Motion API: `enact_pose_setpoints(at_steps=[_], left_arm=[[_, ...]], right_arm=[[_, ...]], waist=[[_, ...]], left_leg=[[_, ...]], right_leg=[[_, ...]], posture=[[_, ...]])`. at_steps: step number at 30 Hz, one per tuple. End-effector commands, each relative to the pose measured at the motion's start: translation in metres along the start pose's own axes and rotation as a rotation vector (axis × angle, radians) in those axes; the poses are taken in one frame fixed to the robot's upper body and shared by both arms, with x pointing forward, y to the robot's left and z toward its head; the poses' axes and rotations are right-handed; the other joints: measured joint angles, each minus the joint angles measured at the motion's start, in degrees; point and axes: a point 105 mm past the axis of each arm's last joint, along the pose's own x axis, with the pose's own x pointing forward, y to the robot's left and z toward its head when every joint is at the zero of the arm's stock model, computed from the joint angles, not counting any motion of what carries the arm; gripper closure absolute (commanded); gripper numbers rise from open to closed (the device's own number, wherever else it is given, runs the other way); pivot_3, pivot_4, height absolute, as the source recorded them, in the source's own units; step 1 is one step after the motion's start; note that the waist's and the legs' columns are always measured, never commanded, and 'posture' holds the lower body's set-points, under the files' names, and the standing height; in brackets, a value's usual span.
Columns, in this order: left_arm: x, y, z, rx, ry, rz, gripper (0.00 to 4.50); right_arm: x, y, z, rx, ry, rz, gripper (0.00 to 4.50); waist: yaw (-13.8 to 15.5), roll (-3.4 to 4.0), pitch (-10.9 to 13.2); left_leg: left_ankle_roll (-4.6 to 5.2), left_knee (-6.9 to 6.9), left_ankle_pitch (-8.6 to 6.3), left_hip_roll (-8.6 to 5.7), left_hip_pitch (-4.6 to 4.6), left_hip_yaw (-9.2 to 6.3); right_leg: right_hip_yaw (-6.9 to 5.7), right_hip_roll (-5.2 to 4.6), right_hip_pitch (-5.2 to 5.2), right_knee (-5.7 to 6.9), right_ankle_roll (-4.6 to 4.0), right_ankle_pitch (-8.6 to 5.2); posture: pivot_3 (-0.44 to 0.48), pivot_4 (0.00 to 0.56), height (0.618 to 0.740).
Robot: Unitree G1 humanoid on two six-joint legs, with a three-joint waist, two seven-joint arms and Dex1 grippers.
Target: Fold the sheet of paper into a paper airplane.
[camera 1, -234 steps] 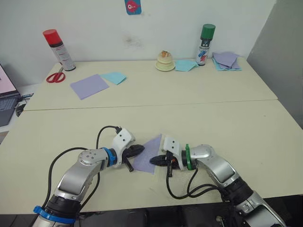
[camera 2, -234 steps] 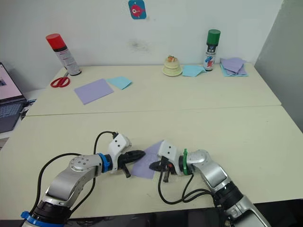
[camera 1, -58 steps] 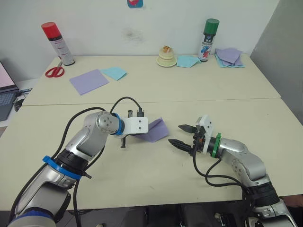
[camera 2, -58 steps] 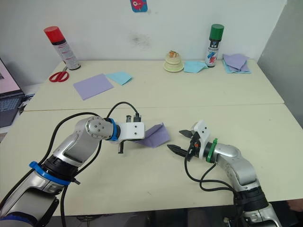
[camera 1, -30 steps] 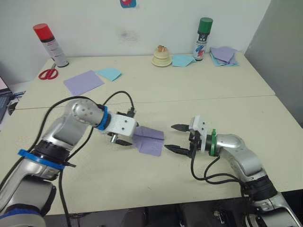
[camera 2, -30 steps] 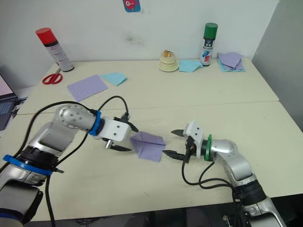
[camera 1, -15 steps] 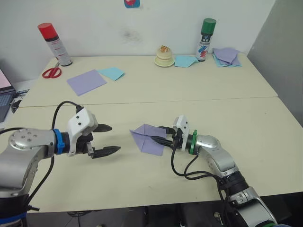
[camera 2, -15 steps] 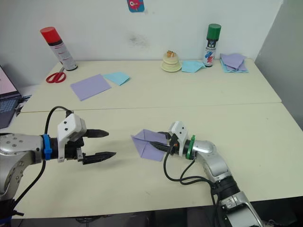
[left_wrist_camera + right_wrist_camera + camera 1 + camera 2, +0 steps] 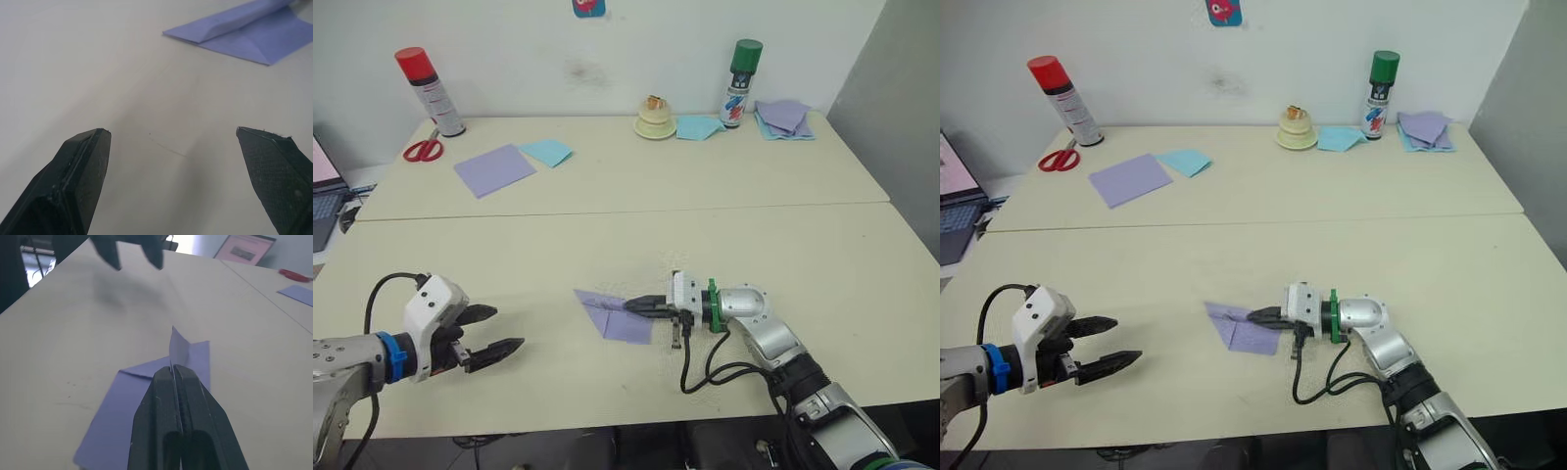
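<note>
Pinching the sheet of paper (image 9: 617, 315) — right pincer (image 9: 641, 306) clamps its ridge.

The sheet of paper (image 9: 618, 314) lies on the tabletop (image 9: 822, 245) just left of the right gripper (image 9: 636, 306), whose fingers are pinched together on its upright centre ridge. The left gripper (image 9: 499, 331), fingers spread, sits well to the left of the sheet, near the tabletop's front edge. Far behind the left gripper lie a scissors (image 9: 421, 150) and a spray can (image 9: 430, 90); far behind the right gripper stand a second spray can (image 9: 739, 81) and a stack of sheets (image 9: 783, 117).
</note>
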Motion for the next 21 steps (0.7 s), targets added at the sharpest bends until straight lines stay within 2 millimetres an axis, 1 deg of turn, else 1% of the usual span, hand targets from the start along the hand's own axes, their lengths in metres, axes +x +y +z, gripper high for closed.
enact_pose_setpoints(at_steps=[1, 3, 5, 7, 9, 10, 13, 15, 16, 18, 19, 21], left_arm=[[0.011, -0.010, 0.021, 0.061, -0.065, -0.042, 0.00], [0.021, -0.013, 0.032, 0.094, -0.092, -0.062, 0.00], [0.032, -0.017, 0.048, 0.124, -0.141, -0.089, 0.00], [0.042, -0.023, 0.066, 0.112, -0.205, -0.137, 0.00], [0.052, -0.026, 0.077, 0.103, -0.238, -0.171, 0.00], [0.057, -0.027, 0.079, 0.107, -0.238, -0.177, 0.00], [0.078, -0.030, 0.072, 0.130, -0.201, -0.211, 0.00], [0.093, -0.029, 0.065, 0.149, -0.189, -0.202, 0.38], [0.099, -0.034, 0.059, 0.165, -0.173, -0.231, 0.57], [0.106, -0.043, 0.051, 0.179, -0.153, -0.279, 1.26], [0.108, -0.045, 0.047, 0.184, -0.146, -0.289, 1.54], [0.112, -0.047, 0.042, 0.192, -0.143, -0.296, 2.23]], right_arm=[[0.001, 0.004, 0.005, -0.106, -0.004, 0.043, 4.48], [-0.001, 0.007, 0.003, -0.123, 0.008, 0.061, 4.48], [-0.003, 0.009, 0.001, -0.134, 0.017, 0.064, 4.48], [-0.004, 0.010, 0.000, -0.157, 0.021, 0.069, 4.48], [-0.005, 0.013, -0.001, -0.185, 0.026, 0.083, 4.48], [-0.005, 0.014, -0.002, -0.196, 0.028, 0.092, 4.48], [-0.006, 0.019, -0.005, -0.223, 0.035, 0.113, 4.48], [-0.006, 0.021, -0.005, -0.226, 0.033, 0.114, 4.50], [-0.006, 0.021, -0.005, -0.227, 0.032, 0.114, 4.50], [-0.006, 0.021, -0.005, -0.229, 0.031, 0.110, 4.50], [-0.006, 0.021, -0.005, -0.229, 0.031, 0.107, 4.50], [-0.006, 0.020, -0.005, -0.232, 0.032, 0.103, 4.50]], waist=[[0.0, 0.00, 0.0], [0.0, -0.01, 0.0], [0.2, -0.02, 0.0], [0.1, -0.02, 0.0], [0.1, -0.03, 0.0], [0.0, -0.03, 0.0], [-0.2, -0.02, 0.0], [-0.2, -0.02, 0.0], [-0.2, -0.03, 0.0], [-0.2, -0.04, 0.0], [-0.2, -0.04, 0.0], [-0.1, -0.04, 0.0]], left_leg=[[0.00, 0.01, 0.00, 0.00, 0.02, 0.00], [-0.01, 0.01, 0.00, -0.01, 0.03, -0.01], [-0.01, 0.02, 0.00, -0.04, 0.04, -0.03], [-0.01, 0.02, 0.01, -0.06, 0.06, -0.02], [-0.01, 0.02, 0.00, -0.06, 0.08, -0.02], [-0.01, 0.02, 0.01, -0.06, 0.10, -0.02], [0.00, -0.04, 0.00, -0.05, 0.30, 0.04], [0.00, -0.07, 0.00, -0.04, 0.35, 0.07], [0.00, -0.07, 0.00, -0.05, 0.35, 0.06], [0.00, -0.06, 0.00, -0.04, 0.34, 0.05], [0.00, -0.06, 0.00, -0.04, 0.33, 0.05], [0.00, -0.06, 0.00, -0.04, 0.33, 0.03]], right_leg=[[0.01, 0.00, 0.02, 0.00, 0.00, 0.00], [0.02, 0.01, 0.04, 0.01, 0.00, 0.00], [-0.02, 0.01, 0.09, 0.00, 0.00, 0.00], [-0.03, 0.01, 0.12, 0.00, 0.00, 0.00], [-0.01, 0.01, 0.13, 0.01, 0.00, 0.01], [-0.02, 0.02, 0.15, 0.01, 0.01, 0.01], [0.08, 0.02, 0.27, 0.01, 0.01, 0.00], [0.10, 0.06, 0.29, -0.01, 0.01, 0.00], [0.09, 0.06, 0.30, 0.00, 0.01, 0.00], [0.10, 0.06, 0.30, 0.00, 0.00, 0.00], [0.11, 0.06, 0.29, 0.00, 0.01, 0.00], [0.10, 0.05, 0.29, 0.00, 0.00, 0.00]], posture=[[0.000, 0.150, 0.740], [0.000, 0.150, 0.740], [0.000, 0.150, 0.740], [0.000, 0.150, 0.740], [0.000, 0.150, 0.740], [0.000, 0.150, 0.740], [0.000, 0.150, 0.740], [0.000, 0.150, 0.740], [0.000, 0.150, 0.740], [0.000, 0.150, 0.740], [0.000, 0.150, 0.740], [0.000, 0.150, 0.740]])
